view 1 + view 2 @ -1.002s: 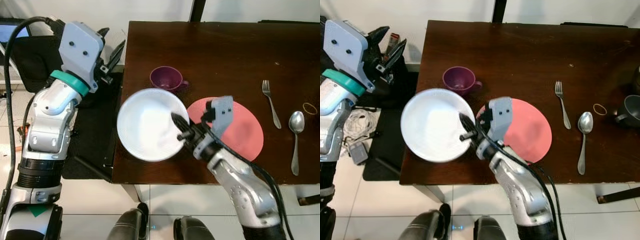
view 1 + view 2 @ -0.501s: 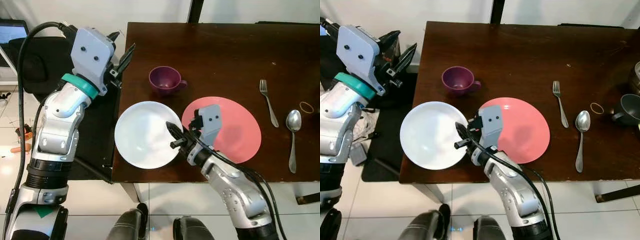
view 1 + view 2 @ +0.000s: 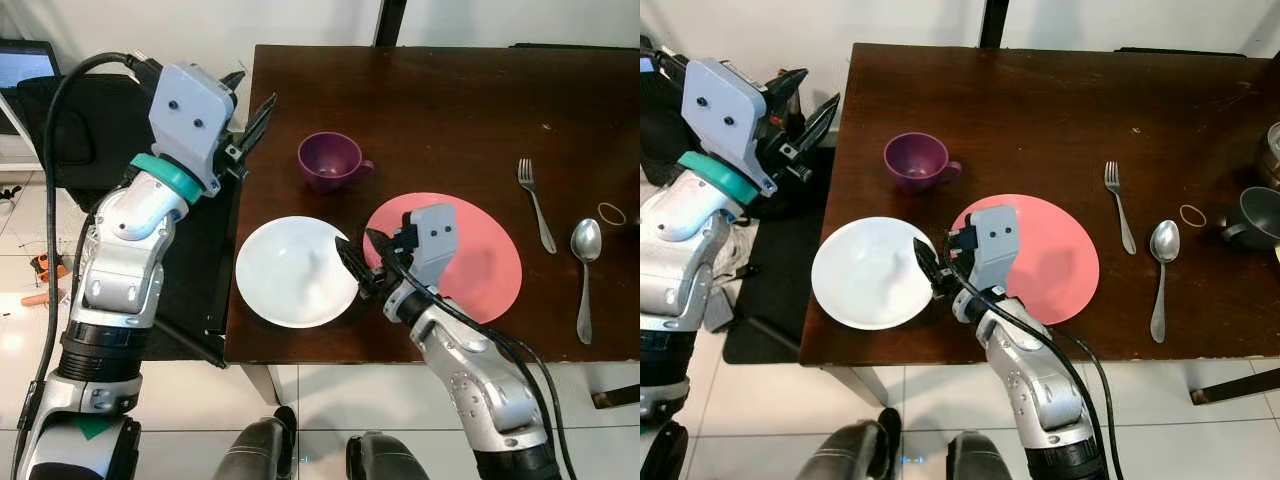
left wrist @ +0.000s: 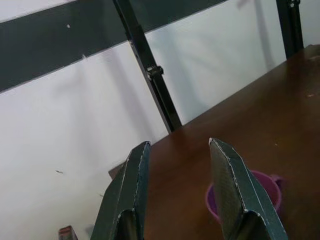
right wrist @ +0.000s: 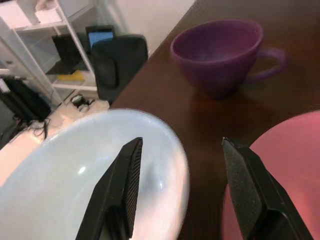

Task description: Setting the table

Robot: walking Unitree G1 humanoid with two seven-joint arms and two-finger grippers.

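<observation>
The white bowl (image 3: pixel 295 272) sits at the near left edge of the dark tabletop (image 3: pixel 450 110), just beside the pink plate (image 3: pixel 480 255). The right end effector (image 3: pixel 362 262) hangs spread wide over the bowl's rim, holding nothing. The left end effector (image 3: pixel 250 110) hovers parted and empty, off the tabletop's left edge, near the purple cup (image 3: pixel 332 160).

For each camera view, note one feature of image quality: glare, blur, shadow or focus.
Left eye view: sharp, with soft sheen on the dark table. Right eye view: the white plate is bright, nearly washed out. Left wrist view: the purple cup and wall look soft behind the left gripper. Right wrist view: the plate glares white near the right gripper; the background shelves blur.
</observation>
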